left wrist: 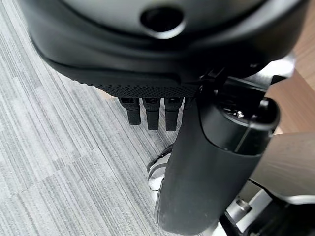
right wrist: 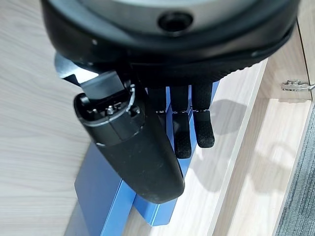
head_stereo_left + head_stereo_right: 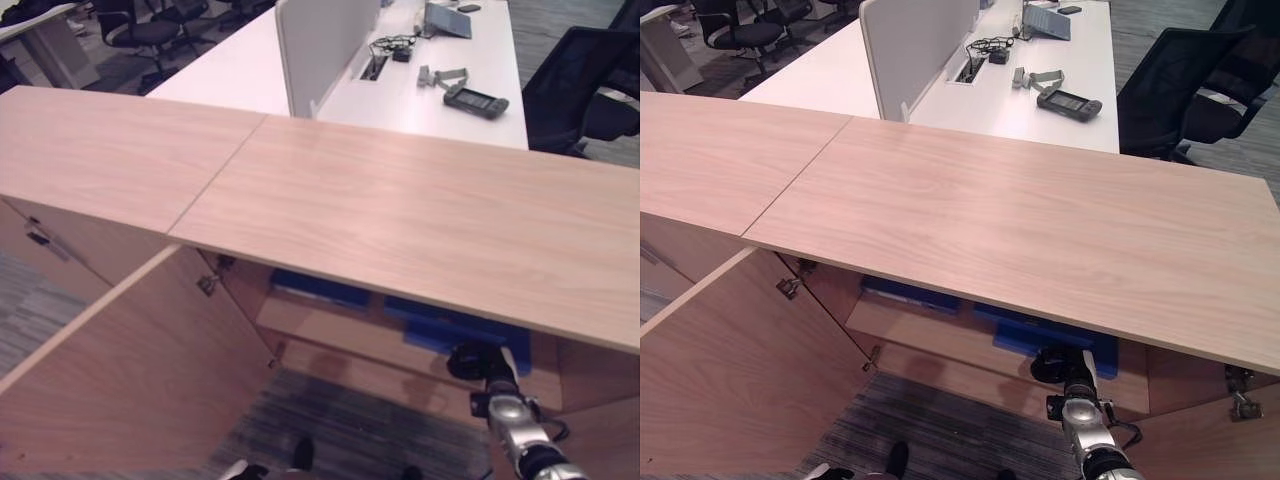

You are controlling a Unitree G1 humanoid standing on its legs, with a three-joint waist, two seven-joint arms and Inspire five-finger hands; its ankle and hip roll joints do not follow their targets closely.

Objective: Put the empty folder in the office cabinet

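Office space behind the wooden cabinet (image 3: 420, 215): white desk (image 3: 240, 70) with a divider panel (image 3: 320, 45), a handheld controller (image 3: 476, 100) and black chairs (image 3: 570, 85). Left eye view: cabinet door (image 3: 130, 370) swung open on the left; right hand (image 3: 470, 362) reaches under the cabinet top toward the shelf (image 3: 340, 335), at the edge of the blue folder (image 3: 450, 335) lying there. A second blue folder (image 3: 318, 290) sits further left of the hand.

Right eye view: same layout; the hand sits at the near edge of the blue folder, finger state not readable from here.

Left wrist view: left hand (image 1: 152, 110) hangs over grey carpet (image 1: 54, 162), fingers straight, holding nothing.

Right wrist view: right hand closed (image 2: 203, 128), gripping the edge of the blue folder between thumb and fingers.
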